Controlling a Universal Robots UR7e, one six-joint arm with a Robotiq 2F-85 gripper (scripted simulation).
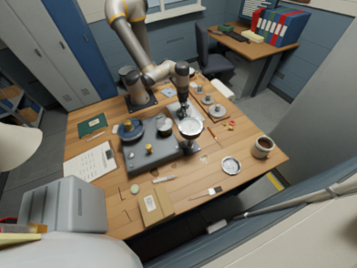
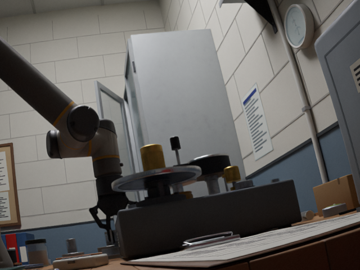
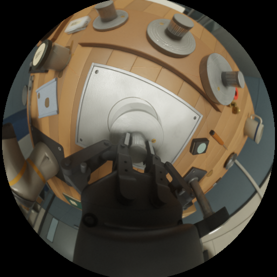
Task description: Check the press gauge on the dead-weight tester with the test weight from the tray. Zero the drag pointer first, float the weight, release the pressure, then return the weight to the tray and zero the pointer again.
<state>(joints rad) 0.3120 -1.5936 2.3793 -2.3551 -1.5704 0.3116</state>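
Observation:
My gripper (image 3: 137, 144) (image 1: 183, 110) hangs straight down over the steel tray (image 3: 134, 113) (image 1: 184, 111) behind the tester. The test weight (image 3: 135, 126), a grey disc with a knurled knob, sits on that tray, and its knob is gripped in my closed fingers. The dead-weight tester (image 1: 148, 143) (image 2: 203, 212) is a dark grey block at mid-table. It carries a handwheel with a brass knob, a small brass knob (image 1: 148, 147) and the round press gauge (image 1: 190, 127) on its right end. From the second side camera my fingertips show just left of the tester.
Behind the tray a wooden rack (image 1: 208, 102) holds three more grey weights (image 3: 170, 35). A mug (image 1: 262, 146), a loose gauge (image 1: 231, 165), a brush (image 1: 207, 193), a cardboard box (image 1: 155, 205), a clipboard (image 1: 91, 162) and a green notebook (image 1: 92, 124) lie around the tester.

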